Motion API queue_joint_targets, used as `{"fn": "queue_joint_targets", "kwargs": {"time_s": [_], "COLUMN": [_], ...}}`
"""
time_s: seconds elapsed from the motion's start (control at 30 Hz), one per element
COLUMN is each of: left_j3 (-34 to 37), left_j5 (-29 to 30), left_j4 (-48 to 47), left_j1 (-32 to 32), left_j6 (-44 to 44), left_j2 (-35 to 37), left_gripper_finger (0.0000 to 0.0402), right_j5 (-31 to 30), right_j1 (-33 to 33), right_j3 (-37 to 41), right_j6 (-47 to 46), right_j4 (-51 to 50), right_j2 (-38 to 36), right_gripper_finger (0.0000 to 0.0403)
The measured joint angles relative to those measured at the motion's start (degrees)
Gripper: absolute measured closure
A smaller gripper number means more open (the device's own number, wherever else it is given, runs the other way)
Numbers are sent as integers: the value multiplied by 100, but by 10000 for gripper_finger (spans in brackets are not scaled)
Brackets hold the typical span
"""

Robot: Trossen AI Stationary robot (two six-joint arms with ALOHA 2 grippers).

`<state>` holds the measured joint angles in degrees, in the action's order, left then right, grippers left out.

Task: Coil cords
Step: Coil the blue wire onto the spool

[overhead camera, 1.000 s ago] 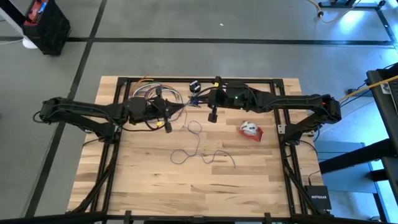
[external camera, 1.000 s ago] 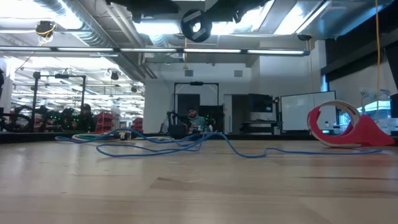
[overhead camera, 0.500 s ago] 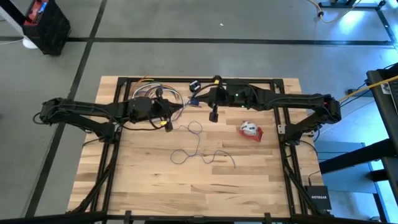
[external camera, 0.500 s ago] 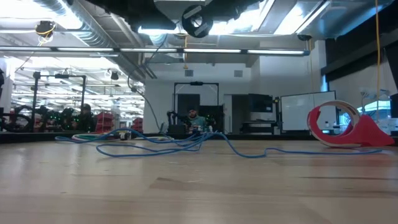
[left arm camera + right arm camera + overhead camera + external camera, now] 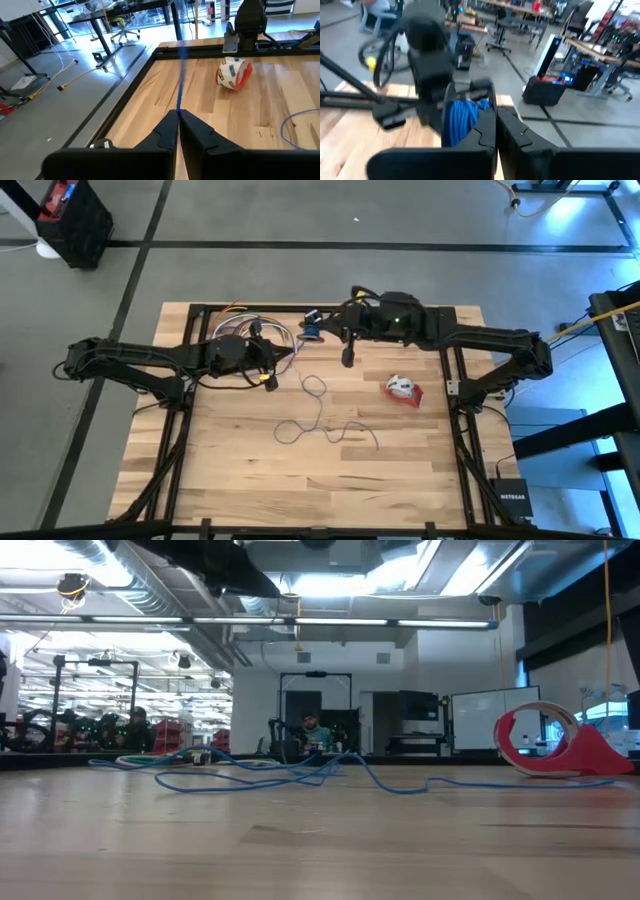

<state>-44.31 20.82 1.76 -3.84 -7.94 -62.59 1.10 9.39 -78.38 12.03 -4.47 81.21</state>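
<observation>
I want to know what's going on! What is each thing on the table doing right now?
Left gripper: shut on the thin blue cord.
Thin blue cord: mostly loose squiggles on the wooden table, one stretch lifted.
Right gripper: shut, beside a coiled blue bundle.
Red-and-white tape roll: lying untouched.

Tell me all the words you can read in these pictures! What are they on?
"NETGEAR": on the small black box at the table's corner, in the high view.
The red-and-white tape roll has dark markings, too blurred to read.
Nothing else is readable.
</observation>
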Motion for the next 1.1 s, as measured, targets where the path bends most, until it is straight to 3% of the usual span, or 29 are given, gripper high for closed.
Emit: {"fn": "queue_joint_targets", "kwargs": {"time_s": [0.5, 0.63, 0.9, 1.1], "left_j3": [6, 6, -178, -171], "left_j5": [4, -23, -150, -170], "left_j4": [181, 208, 204, 317], "left_j1": [-2, -2, 99, 122], "left_j6": [296, 498, 479, 440], "left_j2": [-424, -553, -415, -693], "left_gripper_finger": [397, 359, 234, 215], "right_j5": [-36, -46, -46, -47], "right_j1": [-4, -4, -4, -4], "right_j3": [-169, -169, -165, -165], "right_j6": [5, 15, 20, 22], "right_j4": [-135, -184, -230, -224], "right_j2": [-61, -60, -91, -110], "right_gripper_finger": [398, 397, 398, 398]}}
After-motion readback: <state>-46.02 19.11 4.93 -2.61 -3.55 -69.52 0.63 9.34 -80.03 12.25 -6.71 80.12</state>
